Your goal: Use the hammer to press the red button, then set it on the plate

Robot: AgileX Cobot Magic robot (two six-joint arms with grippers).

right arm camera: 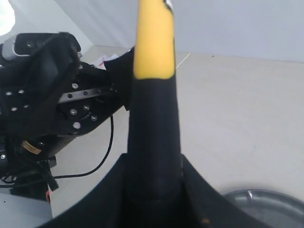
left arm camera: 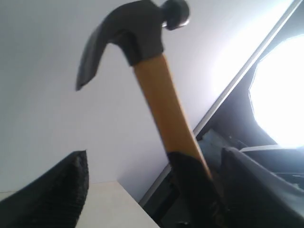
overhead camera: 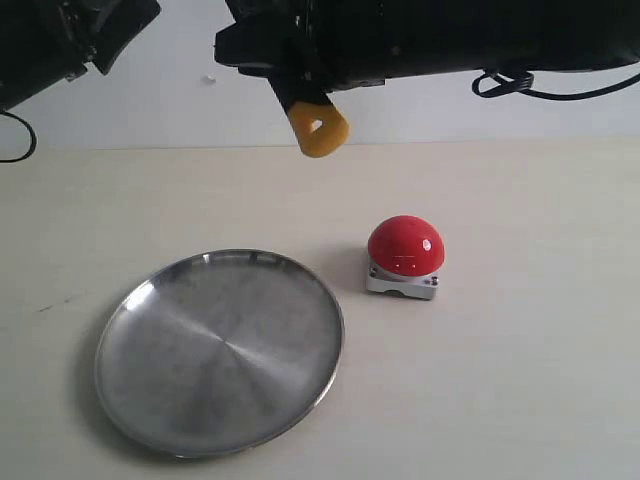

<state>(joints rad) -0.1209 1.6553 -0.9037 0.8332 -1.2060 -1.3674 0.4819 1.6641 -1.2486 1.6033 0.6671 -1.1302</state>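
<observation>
My right gripper [overhead camera: 275, 60] reaches across the top of the exterior view and is shut on the hammer's black grip [right arm camera: 154, 142]. The yellow butt end [overhead camera: 320, 128] pokes down below it, high above the table. In the left wrist view the hammer's dark head [left arm camera: 137, 28] stands on top of the yellow handle [left arm camera: 161, 99]. My left gripper [left arm camera: 154, 154] is open, its fingers [left arm camera: 61, 190] spread wide short of the handle. The red button [overhead camera: 405, 245] sits on its grey base, right of the silver plate [overhead camera: 220, 350]. Nothing lies in the plate, whose rim [right arm camera: 266, 197] also shows in the right wrist view.
The left arm [overhead camera: 60, 40] hangs at the top left corner, and its black body [right arm camera: 42, 95] with cables fills one side of the right wrist view. A black cable loop [overhead camera: 510, 85] hangs from the right arm. The table's far edge meets a white wall.
</observation>
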